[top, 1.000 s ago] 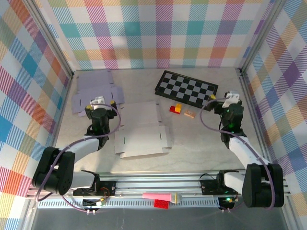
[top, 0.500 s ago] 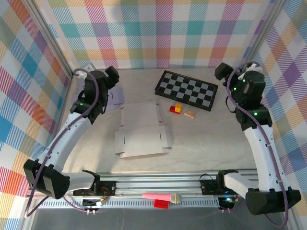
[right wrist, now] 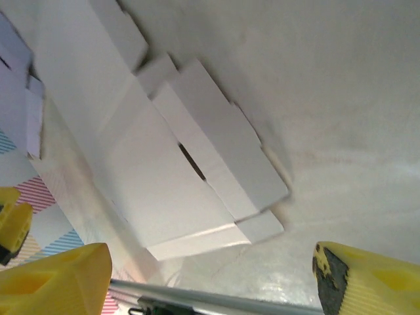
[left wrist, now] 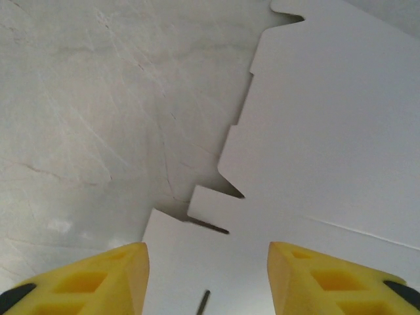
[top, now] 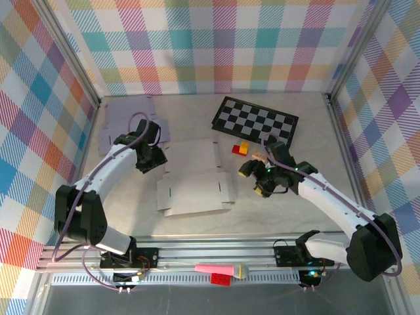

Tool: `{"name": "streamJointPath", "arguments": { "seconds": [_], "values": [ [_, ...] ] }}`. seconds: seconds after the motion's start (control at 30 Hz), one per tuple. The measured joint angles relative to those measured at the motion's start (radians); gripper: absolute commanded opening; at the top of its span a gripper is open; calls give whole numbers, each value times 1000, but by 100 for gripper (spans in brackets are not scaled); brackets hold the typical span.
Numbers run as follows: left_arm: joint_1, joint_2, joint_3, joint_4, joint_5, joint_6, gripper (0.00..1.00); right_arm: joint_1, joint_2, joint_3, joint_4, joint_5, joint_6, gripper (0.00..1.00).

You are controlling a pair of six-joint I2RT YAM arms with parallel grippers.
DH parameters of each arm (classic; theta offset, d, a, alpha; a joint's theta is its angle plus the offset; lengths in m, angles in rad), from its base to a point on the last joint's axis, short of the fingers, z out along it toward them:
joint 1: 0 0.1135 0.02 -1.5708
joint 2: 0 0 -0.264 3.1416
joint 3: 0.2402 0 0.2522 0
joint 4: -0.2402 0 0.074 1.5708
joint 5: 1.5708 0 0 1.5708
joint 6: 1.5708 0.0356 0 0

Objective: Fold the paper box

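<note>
The paper box [top: 193, 177] lies flat and unfolded, a white die-cut sheet in the middle of the table. My left gripper [top: 149, 159] hovers over its upper left corner. In the left wrist view its yellow fingers [left wrist: 98, 279] stand apart over the sheet [left wrist: 328, 131], holding nothing. My right gripper [top: 252, 178] is just off the sheet's right edge. Seen from the right wrist, its jaws [right wrist: 210, 282] are wide open, with the box's flaps [right wrist: 177, 164] ahead and nothing between the fingers.
A black-and-white checkerboard [top: 256, 123] lies at the back right. Red and yellow bricks [top: 241, 149] and a tan block [top: 260, 156] sit in front of it, close to my right arm. A lavender flat sheet [top: 128, 121] lies at the back left.
Both arms have swung in from the back corners and come down to the paper box, left to its upper left corner, right to its right edge. The left jaws have narrowed.
</note>
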Motion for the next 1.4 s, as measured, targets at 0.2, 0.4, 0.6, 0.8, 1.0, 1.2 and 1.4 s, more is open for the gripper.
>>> {"name": "streamJointPath", "arguments": {
  "seconds": [0.2,0.4,0.6,0.8,1.0,1.2,1.4],
  "values": [
    [41,142,-3,104,53,45,45,119,20,-82,140,-50,188,82],
    [45,182,-83,196,130,55,44,162,61,-148,245,-68,317,83],
    [2,196,-129,269,208,27,43,177,79,-178,309,-76,388,83],
    [-82,202,-135,345,262,-60,42,181,64,-227,346,-64,429,83],
    [-140,203,-150,383,292,-151,41,192,37,-265,376,-46,466,83],
    [-158,203,-173,398,307,-231,39,250,25,-313,422,-22,524,82],
    [-158,203,-174,396,322,-266,39,272,48,-386,524,30,553,80]
  ]
}}
